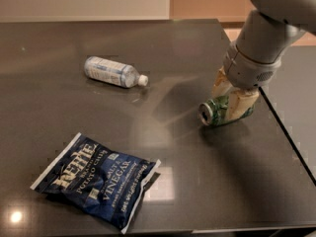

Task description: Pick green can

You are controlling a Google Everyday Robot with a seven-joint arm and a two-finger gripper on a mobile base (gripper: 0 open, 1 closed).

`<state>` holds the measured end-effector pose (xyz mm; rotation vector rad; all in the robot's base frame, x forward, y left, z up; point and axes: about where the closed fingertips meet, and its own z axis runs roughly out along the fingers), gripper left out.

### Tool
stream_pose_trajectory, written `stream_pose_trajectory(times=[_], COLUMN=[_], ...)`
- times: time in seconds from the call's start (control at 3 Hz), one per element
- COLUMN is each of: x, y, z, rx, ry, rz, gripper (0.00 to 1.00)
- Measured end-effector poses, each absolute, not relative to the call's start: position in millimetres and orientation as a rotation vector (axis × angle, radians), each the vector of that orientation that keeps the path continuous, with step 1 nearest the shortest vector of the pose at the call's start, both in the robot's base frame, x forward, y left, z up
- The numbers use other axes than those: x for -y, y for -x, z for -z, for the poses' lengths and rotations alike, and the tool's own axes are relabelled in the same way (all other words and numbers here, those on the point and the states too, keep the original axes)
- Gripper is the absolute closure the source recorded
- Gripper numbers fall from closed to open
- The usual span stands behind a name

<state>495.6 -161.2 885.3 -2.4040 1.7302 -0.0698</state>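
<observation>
Found green can (pixel 216 111) lying on its side, right part of desk (pixel 187 191), open silver end facing camera-left. Seeing gripper (pixel 231 98) down on it, fingers (pixel 243 105) narrow and pressed on the can body from both sides, apparently holding it.

Probably light, thin-walled, slick metal. Dents if squeezed hard, rolls if let go. Best held across mid-body as now, not at the silver ends.

Noted clear water bottle (pixel 111 72) lying on its side, well apart at back left. Noted blue chip bag (pixel 96 179) flat at front left, also well apart. Nothing in the way of lifting. Only worry: desk seam or edge just beside the can on the right.
</observation>
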Motion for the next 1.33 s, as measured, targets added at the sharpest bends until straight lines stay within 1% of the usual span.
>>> stream_pose_trajectory(times=[0.67, 1.0, 1.33], x=[147, 137, 136], y=[-488, -488, -488], z=[-953, -975, -975], rx=[-1.821, -1.846, -1.846], ry=[2.245, 2.199, 2.199], rz=[0.011, -0.039, -0.039], gripper=[1.0, 1.0, 1.0])
